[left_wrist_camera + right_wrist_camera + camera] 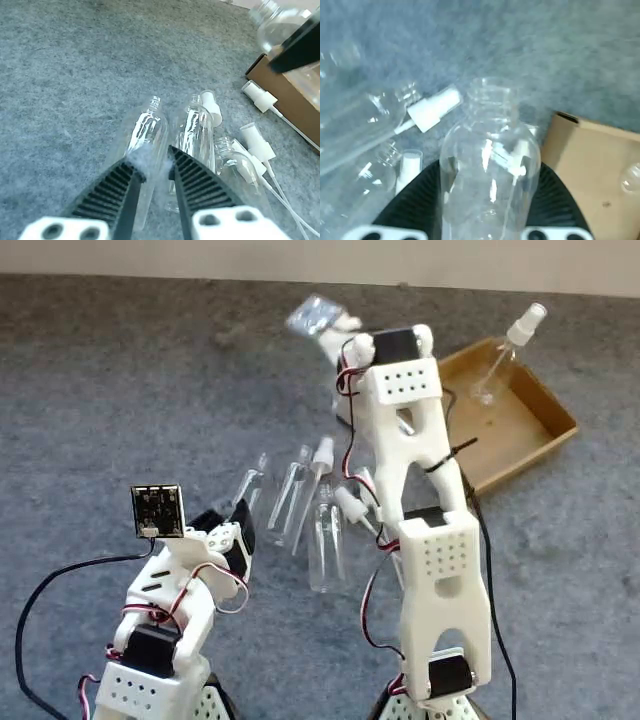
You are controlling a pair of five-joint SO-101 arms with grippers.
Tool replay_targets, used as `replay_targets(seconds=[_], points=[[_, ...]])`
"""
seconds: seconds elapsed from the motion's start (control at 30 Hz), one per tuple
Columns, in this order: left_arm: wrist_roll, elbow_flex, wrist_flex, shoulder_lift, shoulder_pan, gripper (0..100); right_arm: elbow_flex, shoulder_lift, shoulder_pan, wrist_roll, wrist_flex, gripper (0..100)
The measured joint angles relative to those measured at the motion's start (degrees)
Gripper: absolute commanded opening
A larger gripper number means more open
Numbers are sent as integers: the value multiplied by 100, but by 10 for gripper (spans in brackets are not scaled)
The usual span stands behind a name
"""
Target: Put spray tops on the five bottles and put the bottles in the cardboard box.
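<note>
High view: grey carpet (100, 390); left claw (155, 162) apart, right claw (490, 172) clamps capless bottle (490, 135).

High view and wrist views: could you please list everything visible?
Held bottle: one, clear, no top, in the right gripper.
Lying bottles: three, clear, on the carpet between the arms.
Boxed bottle: one, clear, white spray top, in the cardboard box.
Cardboard box: one, brown, far right.
Loose spray tops: at least three, white, beside the lying bottles.
Carpet: one, grey, under everything.
Left gripper: one, black, open, above the lying bottles.
Right gripper: one, black, shut on the held bottle.
</note>
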Motion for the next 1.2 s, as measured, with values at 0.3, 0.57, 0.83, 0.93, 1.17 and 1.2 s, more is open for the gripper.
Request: replay_targets(seconds=[0.3, 0.57, 0.83, 0.93, 1.17, 1.2], points=[[0, 0, 0, 0, 0, 39, 9, -2022, 0, -1073, 9, 94], [0, 0, 0, 0, 0, 39, 1257, -4229, -18, -1310, 18, 94], [0, 0, 0, 0, 0, 38, 3385, -6716, -18, -1310, 18, 94], [0, 0, 0, 0, 0, 38, 4044, -7552, -18, -1310, 18, 94], [0, 0, 0, 0, 0, 38, 5415, -9073, -26, -1310, 18, 94], [0, 0, 0, 0, 0, 38, 5618, -9231, -26, -1310, 18, 94]])
